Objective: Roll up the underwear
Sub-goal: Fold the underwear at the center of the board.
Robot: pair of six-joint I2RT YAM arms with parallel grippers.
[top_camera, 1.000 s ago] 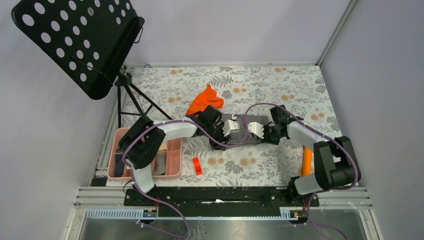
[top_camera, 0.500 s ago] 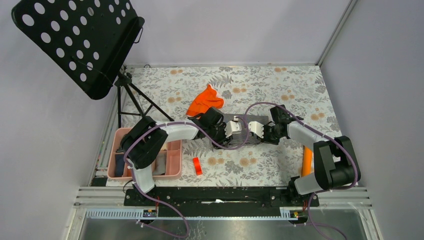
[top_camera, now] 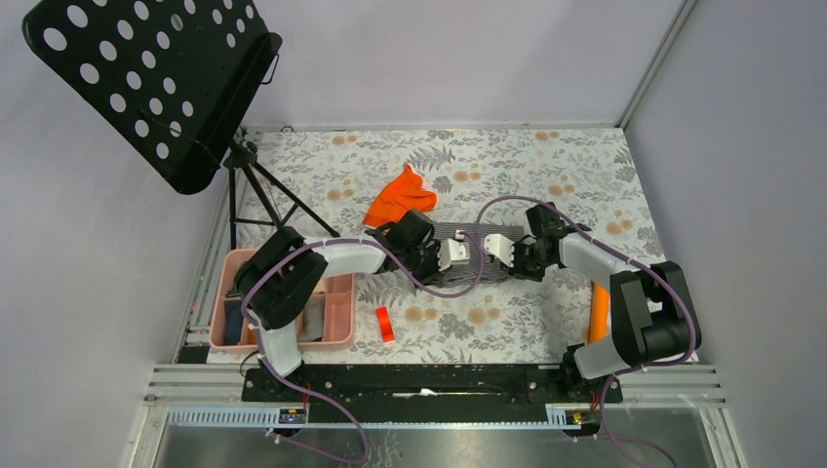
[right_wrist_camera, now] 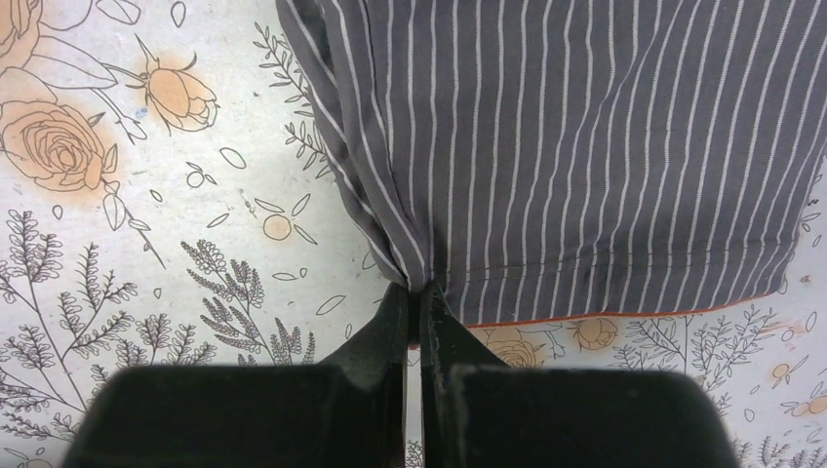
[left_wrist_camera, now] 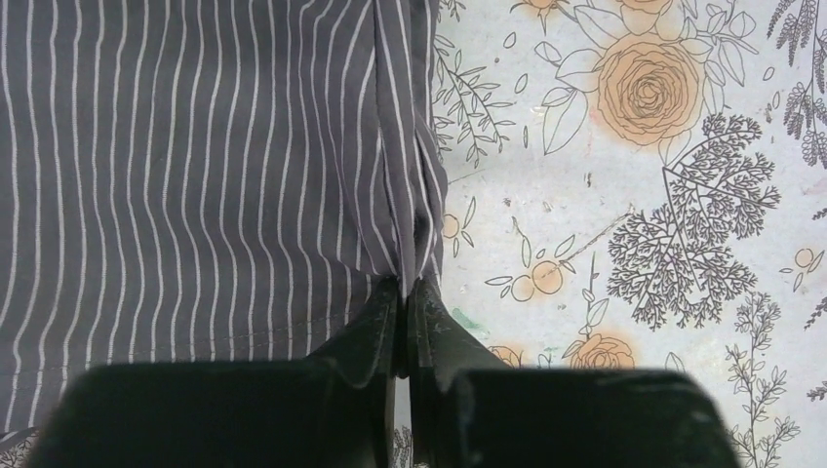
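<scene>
- Over the past second, my left gripper (left_wrist_camera: 405, 291) had gone from jaws apart to pinched shut on one hem corner of the grey striped underwear (left_wrist_camera: 195, 166).
- My right gripper (right_wrist_camera: 415, 292) was clamped on the opposite corner of that hem. I judged that holding both ends would let the roll start evenly.
- The cloth was thin and soft with fine white stripes. It puckered at each pinch and lay flat mid-table between my arms.
- The table (top_camera: 546, 166) wore a smooth floral sheet, and the orange underwear (top_camera: 400, 195) lay crumpled just beyond.
</scene>
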